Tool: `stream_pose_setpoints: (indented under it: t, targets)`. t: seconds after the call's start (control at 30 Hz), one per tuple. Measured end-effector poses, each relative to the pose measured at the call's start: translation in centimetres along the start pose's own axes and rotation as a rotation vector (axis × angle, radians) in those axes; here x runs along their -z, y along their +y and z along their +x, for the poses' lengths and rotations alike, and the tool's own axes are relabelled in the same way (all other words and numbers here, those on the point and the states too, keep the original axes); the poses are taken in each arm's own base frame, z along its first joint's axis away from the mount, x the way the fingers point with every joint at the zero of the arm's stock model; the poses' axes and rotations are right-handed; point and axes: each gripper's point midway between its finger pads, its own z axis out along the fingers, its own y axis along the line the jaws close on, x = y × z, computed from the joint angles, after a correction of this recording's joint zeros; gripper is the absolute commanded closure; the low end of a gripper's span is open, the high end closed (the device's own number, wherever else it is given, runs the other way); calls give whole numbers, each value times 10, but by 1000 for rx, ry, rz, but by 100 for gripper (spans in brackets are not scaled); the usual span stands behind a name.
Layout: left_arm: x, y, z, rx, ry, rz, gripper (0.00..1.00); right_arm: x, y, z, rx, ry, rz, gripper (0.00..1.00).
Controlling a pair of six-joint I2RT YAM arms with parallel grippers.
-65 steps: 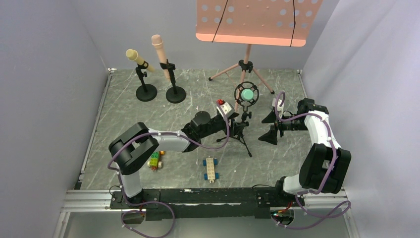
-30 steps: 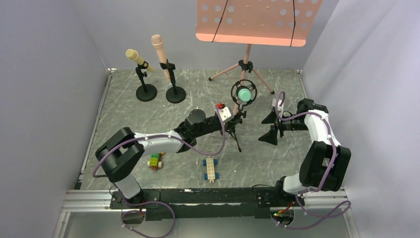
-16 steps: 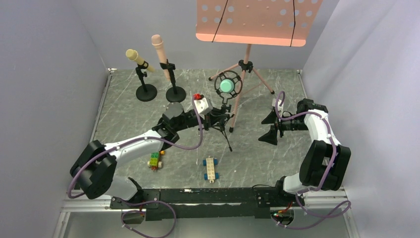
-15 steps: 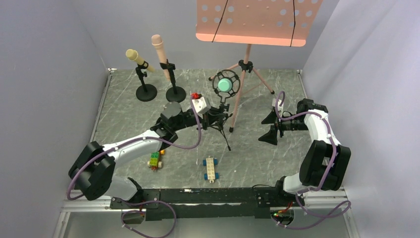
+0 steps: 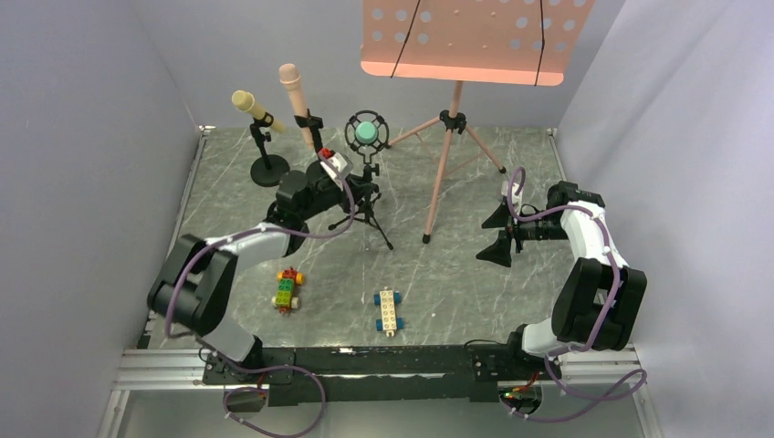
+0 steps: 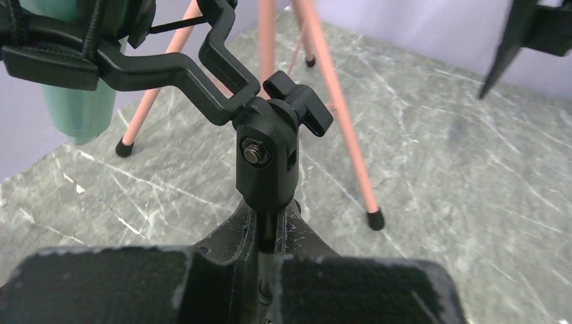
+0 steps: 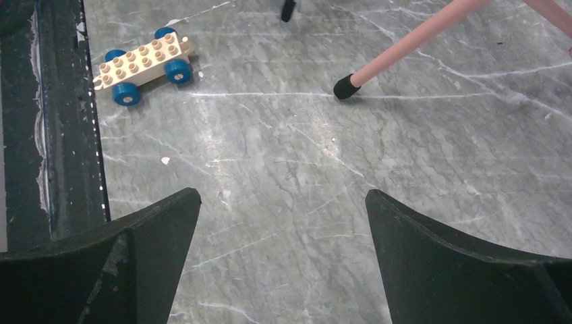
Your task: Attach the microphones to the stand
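Three microphones are already in holders, all to the left of the music stand (image 5: 465, 41). Farthest from it, the yellow microphone (image 5: 245, 101) leans in its clip. The pink microphone (image 5: 292, 88) stands upright a little closer. Nearest the music stand, the green microphone (image 5: 367, 133) hangs in a ring cradle on top of a small tripod (image 6: 266, 162). The left pincer (image 6: 267, 236) is clamped on that tripod's post just under the swivel joint. Whether the tripod's feet touch the table cannot be told. To the right of the music stand, the right pincer (image 5: 499, 233) is spread wide with nothing between its jaws.

The risk now seems to lie in setting the tripod down. It looks top-heavy and is crowded between the pink microphone's base and the music stand's legs, so a snagged foot or a jerky release could tip it. A tilt might also let the green microphone slide out of its cradle.

No brand, label or writing is readable in any view.
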Motion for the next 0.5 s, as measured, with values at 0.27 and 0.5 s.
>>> stream_pose_setpoints:
  t: [0.27, 0.5]
  targets:
    - [-46, 66, 19, 29, 9, -51, 100, 0, 0, 2, -7, 3, -4, 0]
    - [-86, 106, 7, -18, -59, -101, 100, -2, -1, 6, -20, 6, -17, 0]
